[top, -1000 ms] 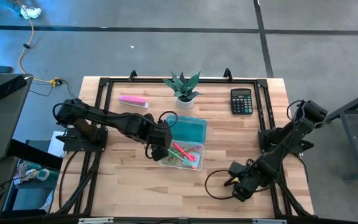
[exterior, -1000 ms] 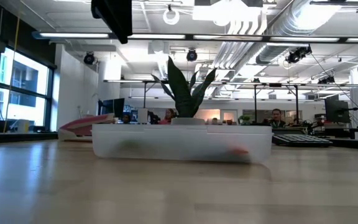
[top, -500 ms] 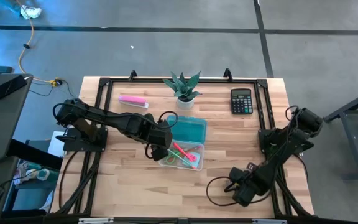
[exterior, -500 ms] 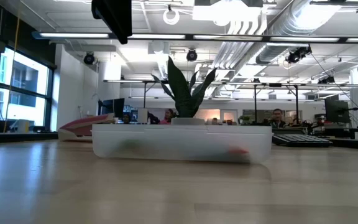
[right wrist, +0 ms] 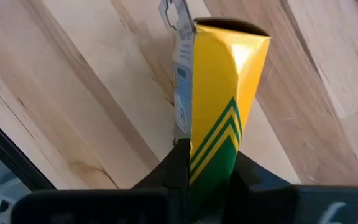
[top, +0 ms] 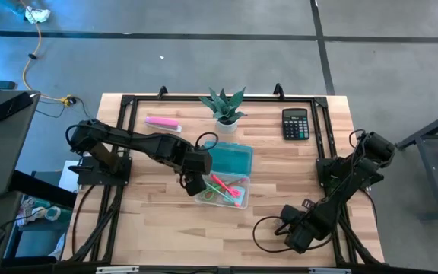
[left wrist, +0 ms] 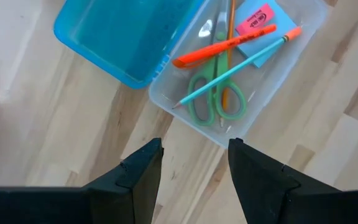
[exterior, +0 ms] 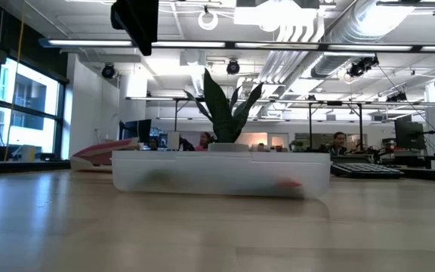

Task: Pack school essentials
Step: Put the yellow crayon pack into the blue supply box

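A clear box (top: 223, 189) sits mid-table with its teal lid (top: 231, 158) beside it on the far side. Inside lie green-handled scissors (left wrist: 217, 102), a yellow pencil, an orange marker, a mint-green pencil (left wrist: 229, 71), a light-blue note pad (left wrist: 263, 37) and a pink eraser (left wrist: 253, 20). My left gripper (left wrist: 194, 168) hovers open over the wood just left of the box, holding nothing. Near the table's front right, my right gripper (top: 284, 224) is shut on the yellow-green block (right wrist: 225, 81). My right gripper pinches the near end of the yellow-green block (right wrist: 210, 152) between its two fingers (right wrist: 180, 158), one on each broad side. The block runs straight out from the fingers over the wood. Whether it lies on the table, I cannot tell.
A potted plant (top: 224, 106) stands at the far middle. A black calculator (top: 296, 124) lies at the far right and a pale-pink bar (top: 163, 122) at the far left. Bare wood stretches along the table's near edge between the arms.
My right gripper has moved a little toward the table's near edge.
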Robot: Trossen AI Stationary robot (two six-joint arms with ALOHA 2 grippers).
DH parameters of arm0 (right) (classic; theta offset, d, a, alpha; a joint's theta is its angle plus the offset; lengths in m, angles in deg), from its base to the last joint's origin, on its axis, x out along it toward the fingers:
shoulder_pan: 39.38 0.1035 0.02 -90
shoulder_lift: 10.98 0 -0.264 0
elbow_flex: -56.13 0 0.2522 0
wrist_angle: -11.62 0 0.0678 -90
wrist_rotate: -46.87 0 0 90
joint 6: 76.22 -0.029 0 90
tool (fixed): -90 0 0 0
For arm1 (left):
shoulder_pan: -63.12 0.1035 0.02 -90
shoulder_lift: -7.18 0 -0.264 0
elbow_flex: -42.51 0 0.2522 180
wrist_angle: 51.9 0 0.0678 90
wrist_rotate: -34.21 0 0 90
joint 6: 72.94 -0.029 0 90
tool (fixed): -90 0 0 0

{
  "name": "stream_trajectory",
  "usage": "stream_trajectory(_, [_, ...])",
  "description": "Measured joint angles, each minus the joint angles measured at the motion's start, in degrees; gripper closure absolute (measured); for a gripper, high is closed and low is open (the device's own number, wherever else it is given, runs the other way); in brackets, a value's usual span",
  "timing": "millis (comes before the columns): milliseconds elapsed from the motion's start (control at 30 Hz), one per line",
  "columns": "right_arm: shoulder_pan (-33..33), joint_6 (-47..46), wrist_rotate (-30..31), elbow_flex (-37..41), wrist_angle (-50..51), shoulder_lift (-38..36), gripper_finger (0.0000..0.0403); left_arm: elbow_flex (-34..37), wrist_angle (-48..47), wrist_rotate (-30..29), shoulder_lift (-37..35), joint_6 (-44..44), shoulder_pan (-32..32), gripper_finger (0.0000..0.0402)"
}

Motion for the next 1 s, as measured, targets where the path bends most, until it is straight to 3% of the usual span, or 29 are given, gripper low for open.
stream_trajectory(167, [0.0, 1.3, 0.78, 0.0, -0.08, -0.81, 0.035, 0.0, 0.04, 4.14, 0.02, -0.87, 3.01, 0.0229])
stream_trajectory(633, [-4.2, 9.67, 11.99, -0.11, -4.88, -7.72, 0.036, 0.0, 8.56, 22.73, 0.02, -11.04, 12.93, 0.0229])
stream_trajectory(900, [-7.18, 19.22, 20.64, -7.51, -4.15, -7.77, 0.036, 0.0, 14.0, 27.28, 0.03, -15.1, 16.43, 0.0229])
stream_trajectory(1000, [-8.13, 20.88, 23.97, -10.67, -1.7, -7.79, 0.036, 0.0, 16.4, 32.15, 0.04, -14.33, 18.07, 0.0229])
